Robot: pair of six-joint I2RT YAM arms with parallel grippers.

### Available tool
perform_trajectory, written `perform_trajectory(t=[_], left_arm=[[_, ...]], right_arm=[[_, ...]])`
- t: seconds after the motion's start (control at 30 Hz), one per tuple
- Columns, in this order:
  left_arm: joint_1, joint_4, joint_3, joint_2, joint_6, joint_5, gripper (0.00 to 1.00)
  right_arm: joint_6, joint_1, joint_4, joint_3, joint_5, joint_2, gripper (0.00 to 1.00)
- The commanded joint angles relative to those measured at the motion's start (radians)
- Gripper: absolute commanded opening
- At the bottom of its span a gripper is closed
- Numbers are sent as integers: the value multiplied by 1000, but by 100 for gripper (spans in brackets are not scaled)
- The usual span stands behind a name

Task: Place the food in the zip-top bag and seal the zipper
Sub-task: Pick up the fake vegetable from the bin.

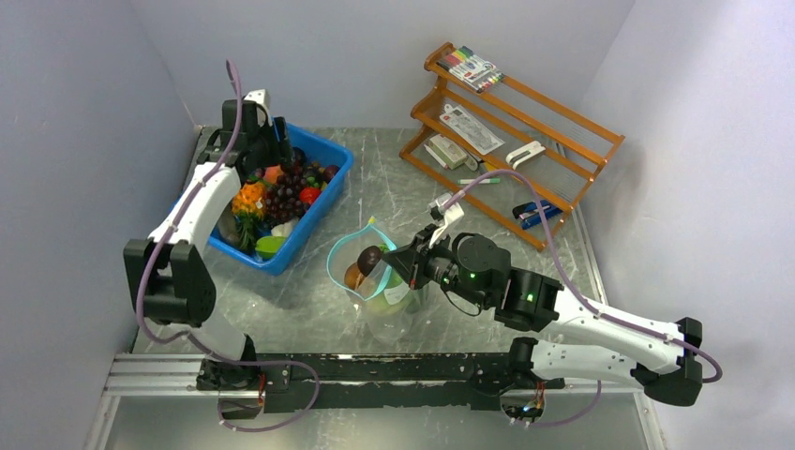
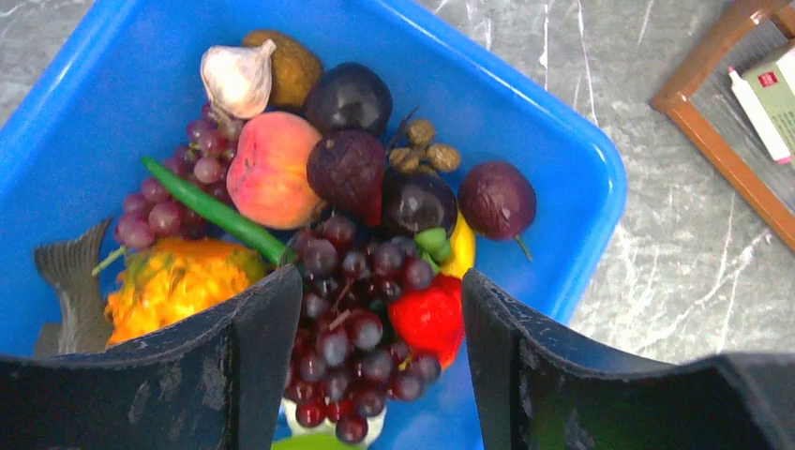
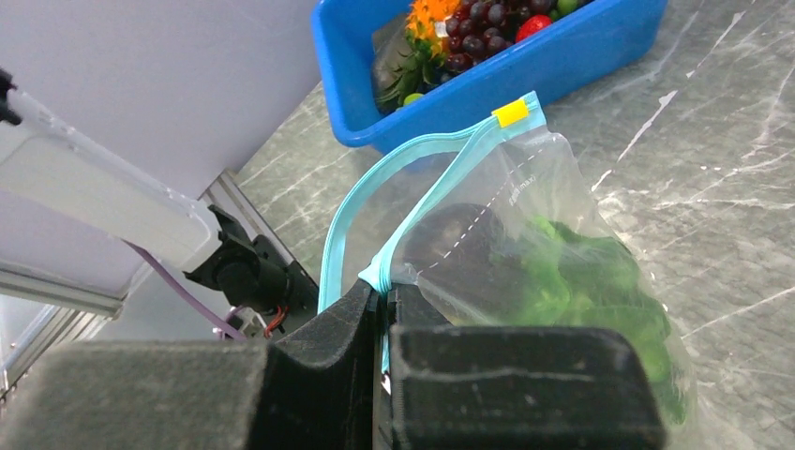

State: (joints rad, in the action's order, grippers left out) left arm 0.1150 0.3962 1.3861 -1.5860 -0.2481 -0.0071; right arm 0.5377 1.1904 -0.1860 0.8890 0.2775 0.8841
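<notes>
Two sides of the teal zipper [image 3: 441,192] gaped atop the crinkly zip-top bag [image 3: 562,244] — lettuce [image 3: 581,281], brown fruit [image 1: 355,275] inside — right fingers [image 3: 525,384] clamped on its edge; left fingers [image 2: 234,375] apart above grapes [image 2: 347,319].

Left wrist view: left gripper [image 2: 380,281] fingers mask the grapes [image 2: 352,314] at 6 o'clock; blue bin [image 2: 572,159] cropped at 9 o'clock. Right wrist view: right gripper [image 3: 382,292] conceals the pinched zipper [image 3: 450,192] end; zip-top bag [image 3: 581,272] cropped at 5 o'clock.

- We find bare desk [image 1: 309,291] between blue bin [image 1: 328,195] and zip-top bag [image 1: 389,302], open to a passing tool.
- A wooden rack [image 1: 562,112] walls off our far right.
</notes>
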Motion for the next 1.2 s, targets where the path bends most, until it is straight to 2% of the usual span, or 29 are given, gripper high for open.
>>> perform_trajectory(t=[0.0,0.27,0.37,0.47,0.93,1.17], left_arm=[[-20,-63,96,-94,30,73,61],[-22,-61,167,-237,63,76,63],[-23,-33,205,-294,90,55,69],[-30,-21,230,-337,102,54,68],[-35,-56,220,-410,110,55,68],[-36,-65,220,-418,124,51,62]], right_arm=[[-18,-3,51,3,12,-4,0],[-15,-4,53,7,16,24,0],[-21,-4,40,10,46,34,0],[-21,-4,22,13,70,29,0],[-3,-5,29,-16,94,49,0],[7,-5,28,-16,94,49,0]])
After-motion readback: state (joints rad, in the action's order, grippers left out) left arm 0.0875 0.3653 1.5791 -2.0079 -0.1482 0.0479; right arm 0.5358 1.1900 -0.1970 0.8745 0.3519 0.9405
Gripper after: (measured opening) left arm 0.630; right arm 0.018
